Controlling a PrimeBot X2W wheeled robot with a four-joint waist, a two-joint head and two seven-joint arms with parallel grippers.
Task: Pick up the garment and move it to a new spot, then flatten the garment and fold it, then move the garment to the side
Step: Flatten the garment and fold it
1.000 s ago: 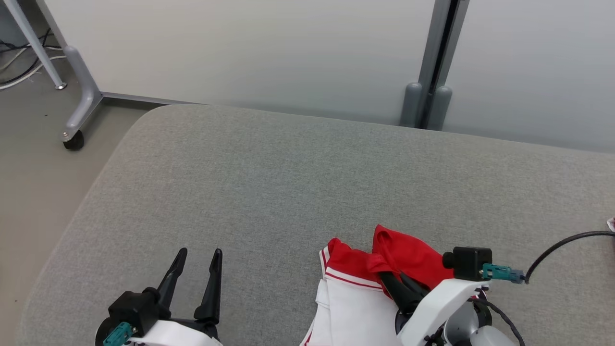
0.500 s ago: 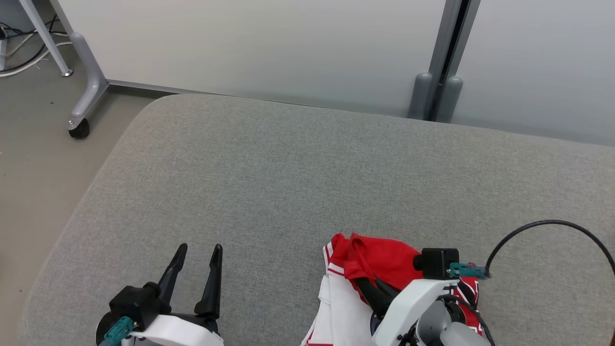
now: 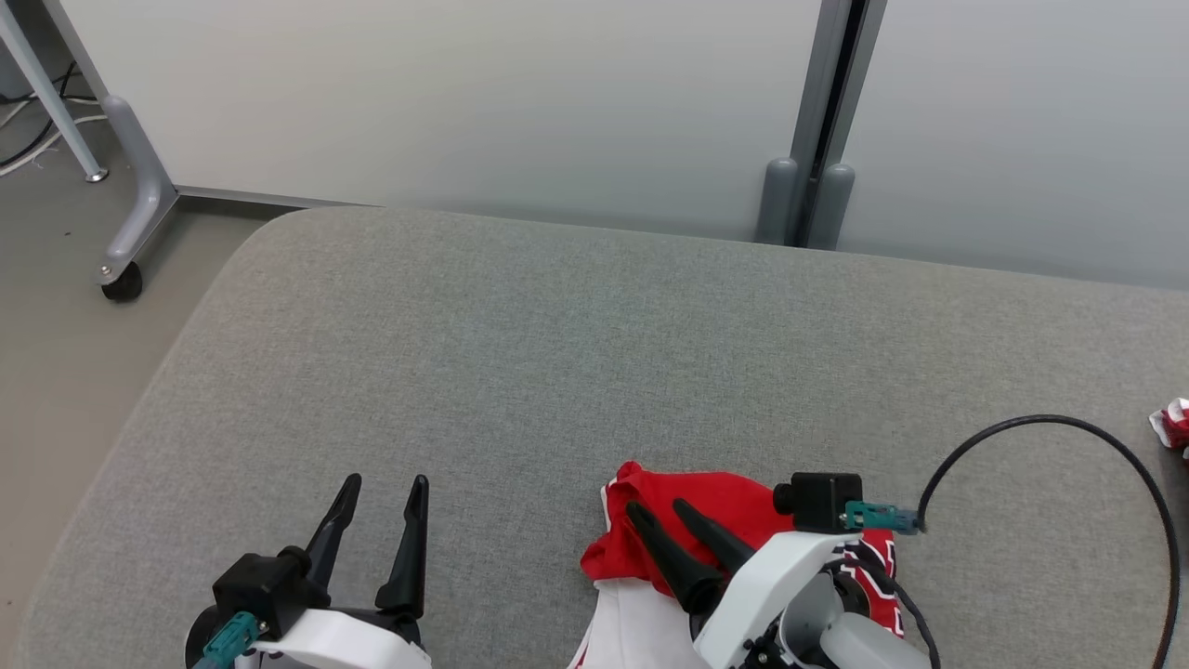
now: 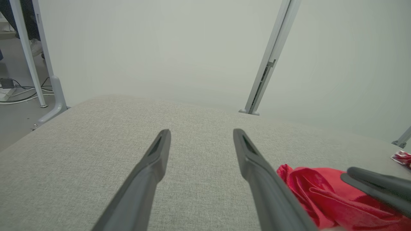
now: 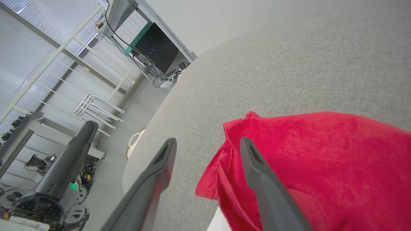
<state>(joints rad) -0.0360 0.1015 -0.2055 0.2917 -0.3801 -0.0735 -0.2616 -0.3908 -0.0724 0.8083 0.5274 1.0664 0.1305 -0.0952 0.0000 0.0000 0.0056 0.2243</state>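
Surface [image 3: 557, 325]: grey, cloth-covered, rounded far-left corner; a pale partition [image 3: 464, 93] stands behind it.

Garment [image 3: 734, 492]: red and white, crumpled, at the near edge of the surface, right of centre. The red part lies bunched on top; the white part [image 3: 632, 623] runs off the bottom of the head view.

Right gripper [image 3: 658, 507]: jaws spread, pinching nothing, lying over the red cloth. Whether they touch it I cannot tell.

Left gripper [image 3: 386, 483]: jaws spread, holding nothing, over bare surface well left of the garment.

Cable [image 3: 1040, 420]: black, arching over the surface from the right wrist.

Other cloth: red and white, only partly in view, at the far right edge of the surface.

Head view adds a wheeled frame leg [image 3: 130, 214] on the floor to the left.

Left wrist view adds a side-on look at both right fingers [image 4: 375, 186] over the red folds.

Right wrist view adds a black box [image 5: 155, 48] under a desk.
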